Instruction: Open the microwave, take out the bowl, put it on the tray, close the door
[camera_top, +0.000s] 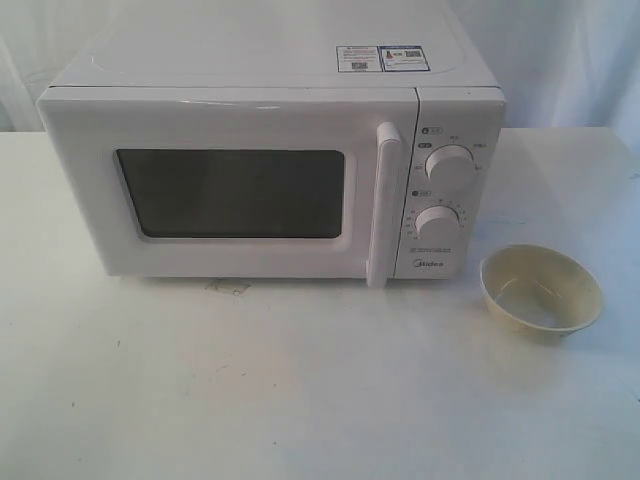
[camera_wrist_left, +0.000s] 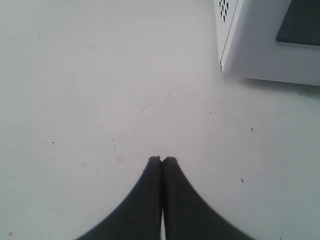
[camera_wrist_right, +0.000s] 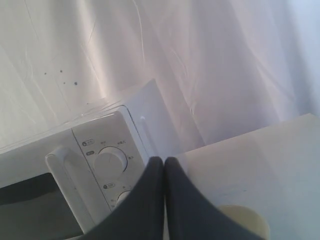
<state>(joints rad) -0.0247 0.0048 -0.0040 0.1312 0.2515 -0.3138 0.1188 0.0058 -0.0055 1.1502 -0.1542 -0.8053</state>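
Your microwave (camera_top: 270, 60) stood on the white desk (camera_top: 300, 400) with its door (camera_top: 230, 190) closed flush. The bowl (camera_top: 541, 290) sat upright and empty on the desk, just beside the knob panel (camera_top: 448, 190) end and clear of it. Your left tool (camera_wrist_left: 162, 159) had its fingers pressed together on nothing, over bare desk near a lower corner of the microwave, and your right tool (camera_wrist_right: 164, 160) was likewise together and empty, held in front of the microwave and bowl.

The white microwave (camera_top: 270, 160) sat with its door (camera_top: 235, 190) shut; the cream bowl (camera_top: 541, 290) stood upright just right of it
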